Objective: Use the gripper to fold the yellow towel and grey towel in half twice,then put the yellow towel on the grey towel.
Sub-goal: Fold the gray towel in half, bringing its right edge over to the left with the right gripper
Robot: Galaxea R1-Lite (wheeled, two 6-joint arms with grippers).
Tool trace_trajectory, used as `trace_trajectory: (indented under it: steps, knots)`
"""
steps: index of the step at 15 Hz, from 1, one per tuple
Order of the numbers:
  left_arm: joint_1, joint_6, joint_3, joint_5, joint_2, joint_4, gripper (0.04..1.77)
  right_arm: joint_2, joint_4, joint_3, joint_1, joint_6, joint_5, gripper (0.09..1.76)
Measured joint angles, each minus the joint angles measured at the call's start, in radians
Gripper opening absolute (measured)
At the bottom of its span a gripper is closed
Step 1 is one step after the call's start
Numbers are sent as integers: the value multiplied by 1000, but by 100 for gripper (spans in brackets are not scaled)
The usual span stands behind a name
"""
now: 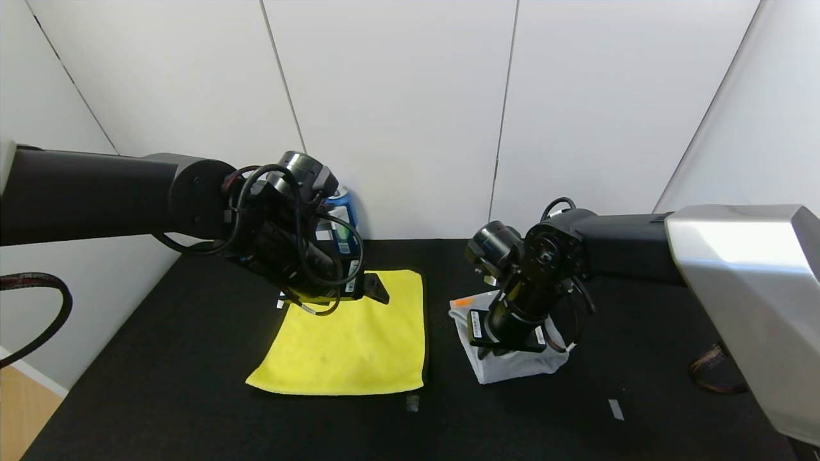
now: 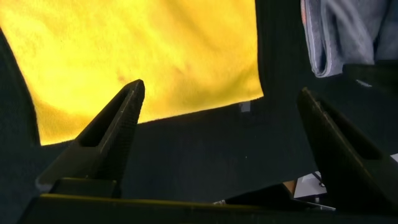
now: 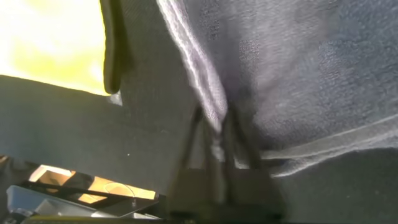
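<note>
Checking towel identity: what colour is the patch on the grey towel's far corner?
Orange, on the grey towel; head view shows it best.

Bright yellow towel (image 1: 355, 342); grey towel (image 1: 512, 368), orange patch.

No text can be read; the arms' small labels are illegible.
</note>
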Motion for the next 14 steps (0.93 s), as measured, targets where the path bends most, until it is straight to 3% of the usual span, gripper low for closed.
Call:
trace_trajectory:
  steps: [3, 6, 10, 14]
  knots:
    - [0, 0, 0, 0, 2, 0, 172, -3, 0, 0, 10, 4, -1, 75]
    - [0, 0, -1, 0, 5, 0, 172, -34, 7, 0, 27, 5, -2, 105]
    - [0, -1, -2, 0, 5, 0, 172, -118, 5, -8, 29, -11, -7, 132]
    - [-1, -1, -3, 0, 6, 0, 172, -201, 11, -12, -67, -43, -7, 147]
